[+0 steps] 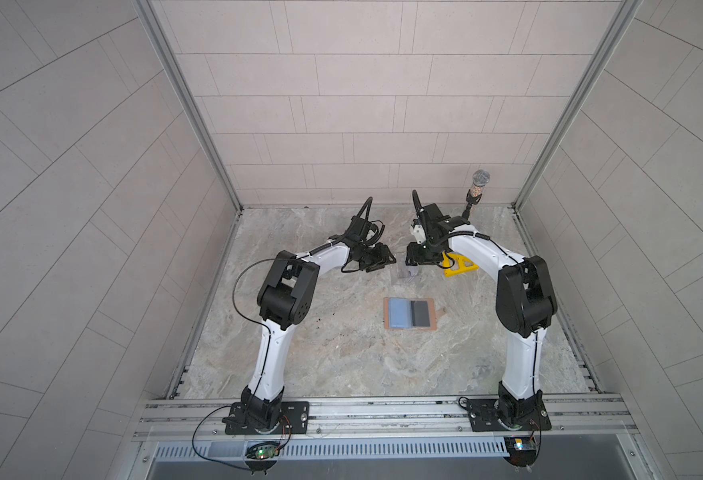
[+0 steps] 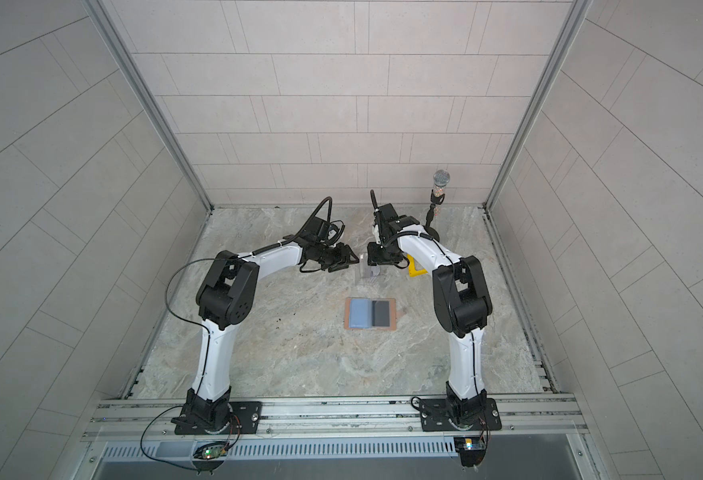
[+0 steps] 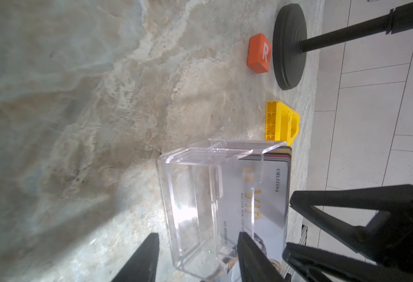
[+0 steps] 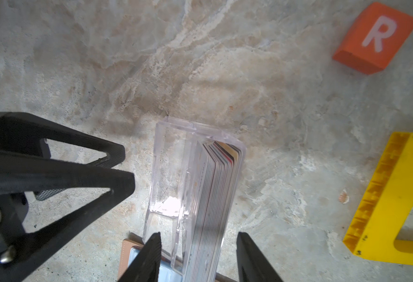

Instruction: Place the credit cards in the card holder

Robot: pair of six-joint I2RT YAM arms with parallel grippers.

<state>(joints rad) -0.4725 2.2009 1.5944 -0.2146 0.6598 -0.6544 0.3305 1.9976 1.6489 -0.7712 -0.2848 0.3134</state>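
The card holder (image 1: 411, 313) lies open mid-table in both top views, tan-rimmed, blue and dark grey inside; its tan edge (image 4: 124, 254) also shows in the right wrist view. Behind it, a clear acrylic stand (image 1: 407, 275) holds several credit cards (image 4: 215, 195) upright on edge; the frontmost is whitish with gold lettering (image 3: 261, 195). My left gripper (image 3: 198, 261) is open, its fingers just left of the stand. My right gripper (image 4: 200, 256) is open above the card stack, its fingers apart from it. The two grippers face each other across the stand.
An orange block marked R (image 4: 376, 36) and a yellow plastic piece (image 4: 391, 200) lie beyond the stand. A microphone (image 1: 479, 183) stands on a round black base (image 3: 289, 46) near the back wall.
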